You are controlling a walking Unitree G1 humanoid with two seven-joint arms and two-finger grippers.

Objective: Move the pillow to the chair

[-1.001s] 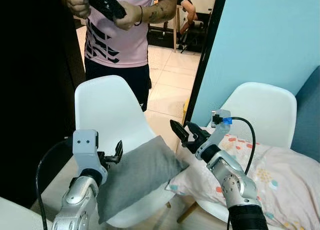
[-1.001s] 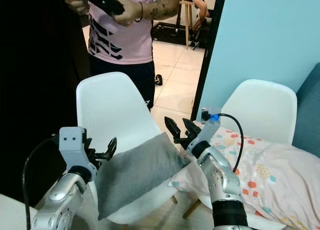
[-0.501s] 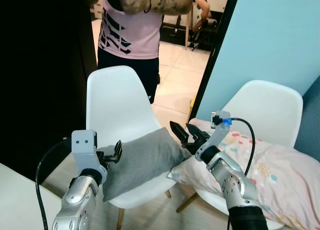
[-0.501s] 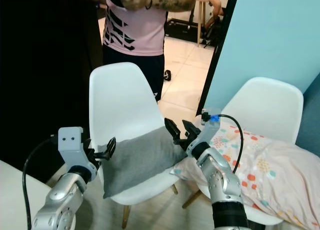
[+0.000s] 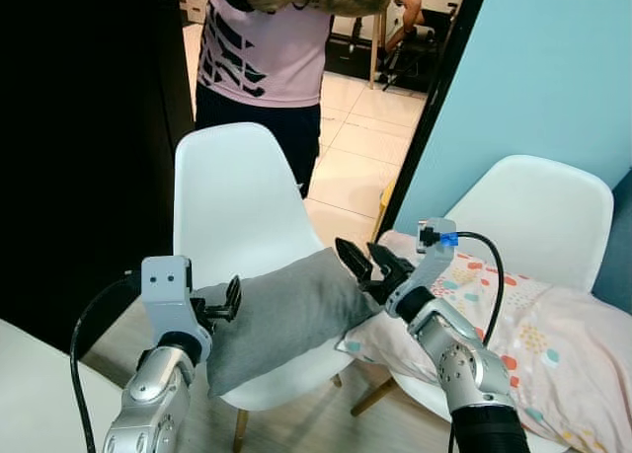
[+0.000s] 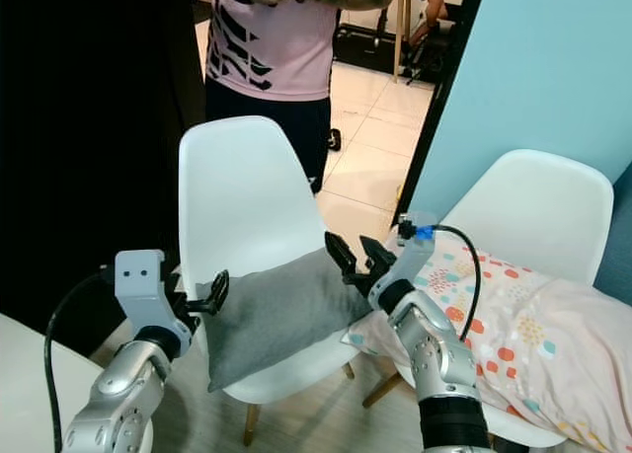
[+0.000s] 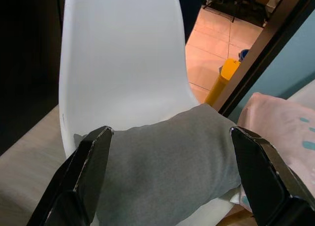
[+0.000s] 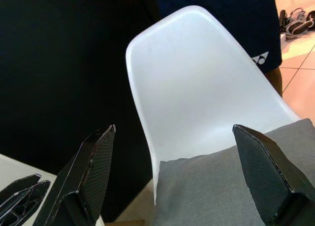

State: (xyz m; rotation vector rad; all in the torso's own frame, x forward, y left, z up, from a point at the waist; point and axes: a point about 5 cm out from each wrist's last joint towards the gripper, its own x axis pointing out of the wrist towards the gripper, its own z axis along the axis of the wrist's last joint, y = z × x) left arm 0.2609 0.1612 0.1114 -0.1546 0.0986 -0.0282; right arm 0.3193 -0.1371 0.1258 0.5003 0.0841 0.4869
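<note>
Resting on the seat of the white chair (image 5: 222, 191) at frame centre, the grey pillow (image 5: 281, 315) now lies flatter than a second ago, when it sat tilted off the seat edge; placement looks essentially complete. Left gripper (image 5: 229, 300) and right gripper (image 5: 367, 263) flank its ends, fingers spread, released. A person (image 5: 267, 48) stands at upper centre; a second chair (image 5: 528, 211) carries patterned bedding (image 5: 504, 335).

Left wrist view: pillow (image 7: 172, 162) between parted fingers (image 7: 91, 162), plus a yellow post (image 7: 221, 80) the head views barely show.

Right wrist view: the chair's backrest (image 8: 197, 98) above the pillow corner.
</note>
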